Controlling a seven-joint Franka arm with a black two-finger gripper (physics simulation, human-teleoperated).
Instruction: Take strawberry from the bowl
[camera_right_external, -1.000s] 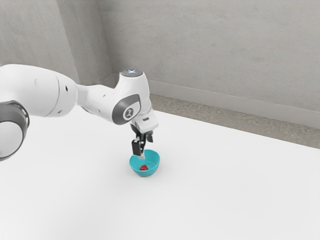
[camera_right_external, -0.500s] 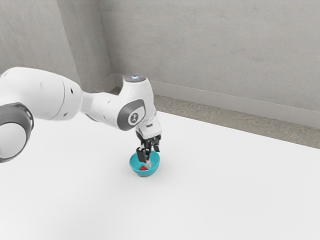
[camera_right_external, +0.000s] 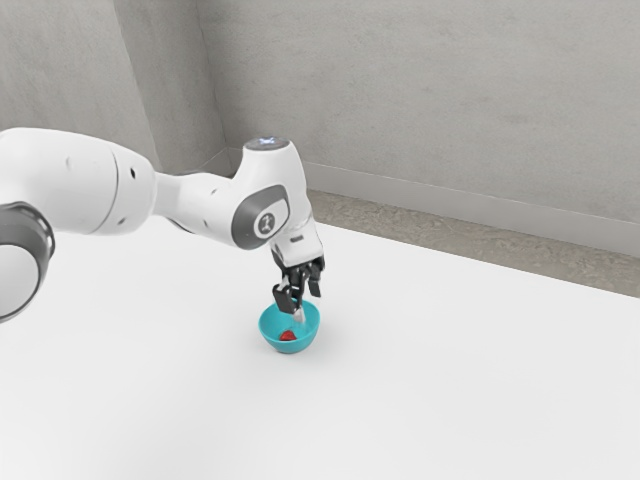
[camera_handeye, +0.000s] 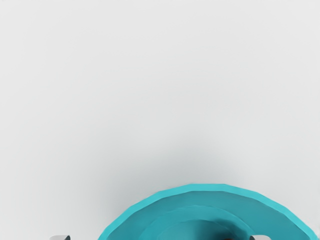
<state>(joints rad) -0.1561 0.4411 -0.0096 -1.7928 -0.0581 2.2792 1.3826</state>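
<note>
Strawberry (camera_right_external: 288, 336) lies low in the bowl (camera_right_external: 279, 341) in the exterior view, towards the rim farthest from the tabletop's wall-side edge. The bowl stands upright on the tabletop (camera_right_external: 450, 390), well in from that edge. The gripper (camera_right_external: 301, 306) hangs over the bowl's wall-side part, its fingers apart with nothing clamped between them. So the reach looks largely done; the grasp, the lift and the carrying clear of the rim are all left.

In the wrist view, the two fingertips (camera_handeye: 261, 237) stand wide apart, one over the bowl's inside, the other outside its rim. I judge that the hand needs shifting towards the fruit before it lowers and closes.
</note>
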